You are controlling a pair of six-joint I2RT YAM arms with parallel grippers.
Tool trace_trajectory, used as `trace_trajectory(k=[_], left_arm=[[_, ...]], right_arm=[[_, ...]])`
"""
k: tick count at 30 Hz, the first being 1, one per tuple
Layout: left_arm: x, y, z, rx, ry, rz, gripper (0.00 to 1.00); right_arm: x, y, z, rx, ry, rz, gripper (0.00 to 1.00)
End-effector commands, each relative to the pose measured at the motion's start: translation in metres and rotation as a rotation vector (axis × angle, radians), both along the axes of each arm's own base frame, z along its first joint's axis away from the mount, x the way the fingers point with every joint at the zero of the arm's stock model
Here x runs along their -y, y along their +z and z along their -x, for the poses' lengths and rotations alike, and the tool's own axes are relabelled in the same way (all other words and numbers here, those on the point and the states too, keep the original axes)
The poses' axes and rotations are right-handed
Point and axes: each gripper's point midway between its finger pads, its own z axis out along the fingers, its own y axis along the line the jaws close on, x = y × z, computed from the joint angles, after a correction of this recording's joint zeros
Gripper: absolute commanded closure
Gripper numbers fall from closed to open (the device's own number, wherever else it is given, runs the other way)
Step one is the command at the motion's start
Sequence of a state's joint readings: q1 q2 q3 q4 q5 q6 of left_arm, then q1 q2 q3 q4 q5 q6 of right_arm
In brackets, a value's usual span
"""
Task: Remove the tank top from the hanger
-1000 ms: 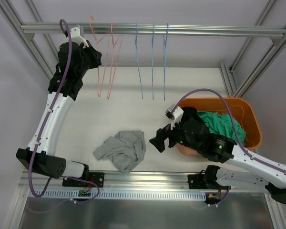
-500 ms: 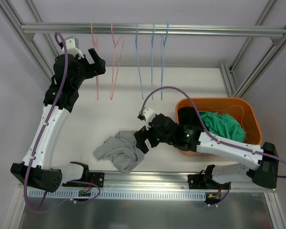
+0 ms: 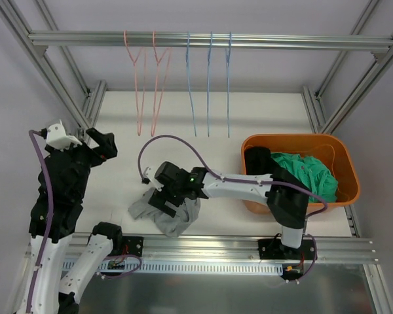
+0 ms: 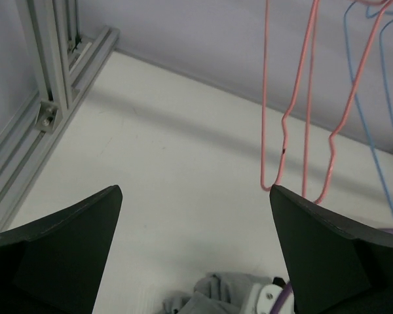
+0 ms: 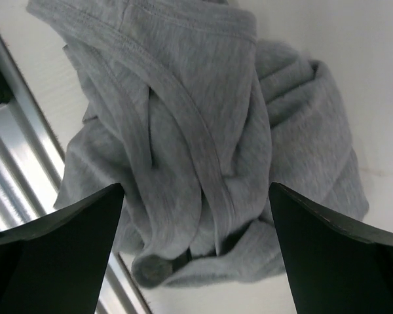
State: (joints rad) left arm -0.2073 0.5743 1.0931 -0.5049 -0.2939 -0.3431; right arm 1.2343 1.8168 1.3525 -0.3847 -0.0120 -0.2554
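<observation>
The right gripper (image 3: pixel 158 197) hangs low over the tank top (image 3: pixel 177 221), its two fingers spread wide. In the right wrist view they frame the cloth from either side, and the gripper (image 5: pixel 195 190) has hold of nothing. Whether the fingertips touch the fabric cannot be told.

The tank top (image 5: pixel 196 131) lies on the table (image 3: pixel 236 118) as a crumpled grey heap near the front edge, left of centre. From above, the heap is somewhat wider left to right than front to back. It is too bunched to tell which way the neck or hem points. In the right wrist view a ribbed edge band curves across the folds from the upper left down toward the bottom middle.

The left gripper (image 3: pixel 97 140) sits off to the left, raised above the table and well apart from the tank top. Its fingers are also wide apart, and the gripper (image 4: pixel 195 190) holds nothing. A corner of the grey cloth (image 4: pixel 216 291) shows low in its view.

Two pink hangers (image 3: pixel 141 111) and three blue hangers (image 3: pixel 209 85) hang side by side from the rail (image 3: pixel 249 41) at the back.

An orange basket (image 3: pixel 295 137) stands at the right of the table. It holds a bundle of green cloth (image 3: pixel 304 173) and a dark item (image 3: pixel 257 160) at its left end.
</observation>
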Motion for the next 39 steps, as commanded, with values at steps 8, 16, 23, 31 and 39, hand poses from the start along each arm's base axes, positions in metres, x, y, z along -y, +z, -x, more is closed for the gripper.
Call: trace_trajectory(k=[8, 16, 23, 31, 39], left_arm=[[-0.011, -0.108, 0.021, -0.284, -0.003, -0.14, 0.01], [-0.018, -0.121, 0.035, -0.241, 0.02, -0.14, 0.01], [-0.031, -0.111, 0.047, -0.161, 0.092, -0.117, 0.01], [-0.031, -0.108, 0.047, -0.147, 0.098, -0.11, 0.01], [-0.028, -0.106, 0.048, -0.131, 0.075, -0.105, 0.01]], right_arm=[[-0.001, -0.086, -0.017, 0.039, 0.0, 0.251, 0.02], [-0.016, -0.036, 0.009, 0.026, 0.013, 0.013, 1.0], [0.018, 0.077, 0.009, 0.108, -0.071, -0.195, 1.0], [0.134, 0.158, -0.011, 0.256, -0.337, -0.19, 1.0], [0.293, 0.247, -0.029, 0.438, -0.743, -0.287, 1.0]])
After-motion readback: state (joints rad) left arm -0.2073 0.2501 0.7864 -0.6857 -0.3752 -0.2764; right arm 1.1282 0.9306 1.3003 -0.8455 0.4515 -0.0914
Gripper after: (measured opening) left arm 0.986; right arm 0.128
